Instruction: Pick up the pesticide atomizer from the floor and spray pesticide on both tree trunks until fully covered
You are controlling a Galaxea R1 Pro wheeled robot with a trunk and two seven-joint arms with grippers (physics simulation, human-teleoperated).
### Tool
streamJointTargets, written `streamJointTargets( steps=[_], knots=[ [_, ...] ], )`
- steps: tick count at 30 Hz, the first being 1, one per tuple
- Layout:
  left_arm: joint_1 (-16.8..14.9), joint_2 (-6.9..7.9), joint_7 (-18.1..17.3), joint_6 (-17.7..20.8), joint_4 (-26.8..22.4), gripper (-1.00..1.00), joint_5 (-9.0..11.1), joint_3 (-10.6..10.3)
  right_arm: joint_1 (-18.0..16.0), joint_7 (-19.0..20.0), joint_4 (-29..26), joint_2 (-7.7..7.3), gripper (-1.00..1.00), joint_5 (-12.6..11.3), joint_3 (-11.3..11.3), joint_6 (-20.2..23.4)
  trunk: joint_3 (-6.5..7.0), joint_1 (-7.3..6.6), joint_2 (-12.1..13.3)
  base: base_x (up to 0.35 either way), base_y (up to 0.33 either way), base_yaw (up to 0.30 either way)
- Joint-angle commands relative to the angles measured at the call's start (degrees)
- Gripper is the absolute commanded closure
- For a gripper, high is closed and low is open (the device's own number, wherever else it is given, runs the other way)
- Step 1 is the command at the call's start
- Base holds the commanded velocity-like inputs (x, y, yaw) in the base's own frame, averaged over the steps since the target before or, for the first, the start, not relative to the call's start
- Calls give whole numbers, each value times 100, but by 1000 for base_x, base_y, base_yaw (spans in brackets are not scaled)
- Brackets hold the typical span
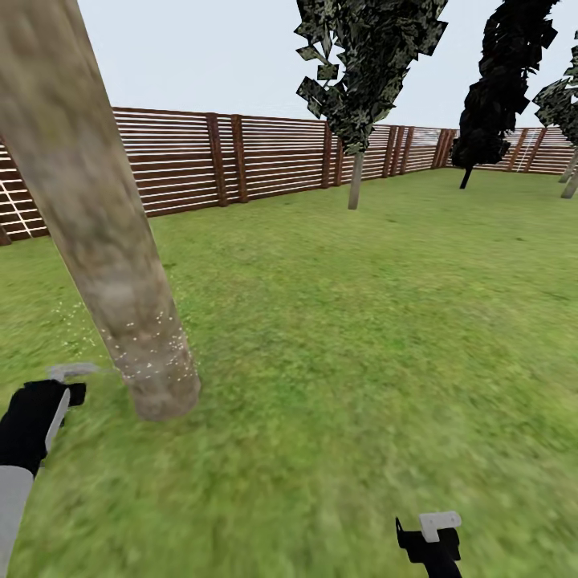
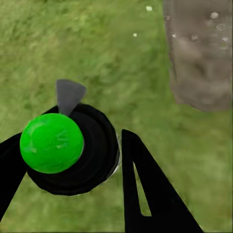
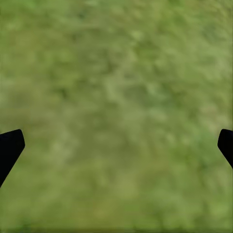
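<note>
Robot spraying pesticide at a tree trunk on lawn.
Left gripper grasps the atomizer; right gripper hangs released. Next, likely aim higher: droplets speckle the base.

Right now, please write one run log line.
left end effector: shut on atomizer | tree trunk: droplets low | right end effector: open
</note>
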Motion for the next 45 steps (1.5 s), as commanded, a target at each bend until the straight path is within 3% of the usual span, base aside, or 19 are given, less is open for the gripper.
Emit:
streamJointTargets(
  steps=[1, 3, 5, 9, 13, 17, 18, 20, 21, 23, 25, 26, 27, 31, 33, 39, 40, 42, 45],
  knots=[
    [-72, 62, -35, 27, -4, 100, 59, 1, -4, -25, 8, 0, -100, 62, -40, -17, -6, 0, -2, 0, 0, 0],
    [-177, 36, -37, 54, -76, 100, 71, -37, -4, -25, 8, 0, -100, 66, -40, -17, -6, 0, -2, 0, 0, 0],
    [-205, -299, -42, 665, -632, 100, 69, -64, -4, -25, 8, 0, -100, 67, -40, -17, -6, 0, -2, 0, 0, 0],
    [-50, -283, 0, 628, -637, 100, 10, -90, -4, -25, 8, 0, -100, 67, -40, -17, -6, 0, -2, 0, 0, 0],
    [750, -349, -36, 24, -559, 100, 67, -69, -4, -25, 8, 0, -100, 66, -40, -17, -6, 0, -2, -36, 0, 0],
    [914, -364, -150, -760, 260, 100, 72, -70, -4, -25, 8, 3, -100, 62, -40, -17, -6, 0, -2, -304, 0, 0],
    [916, -371, -397, -861, 391, 100, 50, -108, -4, -23, 8, 6, -100, 64, -40, -17, -6, 0, -2, -338, 0, 0],
    [925, -300, -1675, -1505, 702, 100, -42, -530, -4, -4, -4, 21, -100, 60, -33, -17, -6, 0, -2, -341, 0, 0],
    [926, -290, -1987, -1792, 768, 100, -191, -586, -4, 3, -19, 27, -100, 63, -26, -17, -6, 0, -2, -341, 0, 0],
    [926, -283, -2972, -2319, 827, 100, -986, -863, -4, 8, -97, 135, -100, 82, -7, -17, -6, 0, -2, -341, 0, 0],
    [927, -295, -4500, -3216, 850, 100, -1800, -1027, -4, 175, -967, 222, -100, 98, 218, -4, -6, 0, -2, -327, 0, 0],
    [927, -289, -4949, -3364, 852, 100, -1930, -1044, -4, 467, -1306, 224, -100, 100, 473, 2, -6, 0, -2, -285, 0, 0],
    [923, -282, -5663, -3478, 846, 100, -2218, -1053, -4, 1302, -1775, 197, -100, 105, 870, 54, -6, 0, -2, -136, 0, 0],
    [910, -335, -6721, -3547, 843, 100, -3573, -1144, -158, 2818, -2208, 155, -100, 380, 1097, 314, -6, 0, -2, -32, 0, 0],
    [911, -356, -6854, -3742, 847, 100, -3787, -1360, -191, 3347, -2427, 160, -100, 1078, 1107, 351, -6, 0, -2, -2, 0, 0],
    [909, -578, -6888, -3980, 856, 100, -3869, -1548, -197, 4268, -2684, 204, -100, 1328, 1125, 356, -6, 0, -2, 0, 0, 0],
    [909, -612, -6885, -3975, 857, 100, -3875, -1692, -197, 4544, -2777, 212, 100, 1327, 1127, 363, -6, 0, -2, 0, 0, 0],
    [909, -645, -6881, -3953, 857, 100, -3876, -1966, -197, 4848, -2908, 220, 100, 1318, 1127, 366, -6, 0, -2, 0, 0, 0],
    [909, -667, -6875, -3930, 857, 100, -3880, -2020, -197, 4907, -2934, 235, 100, 1318, 1373, 362, -6, 0, -2, 0, 0, 0]
  ],
)
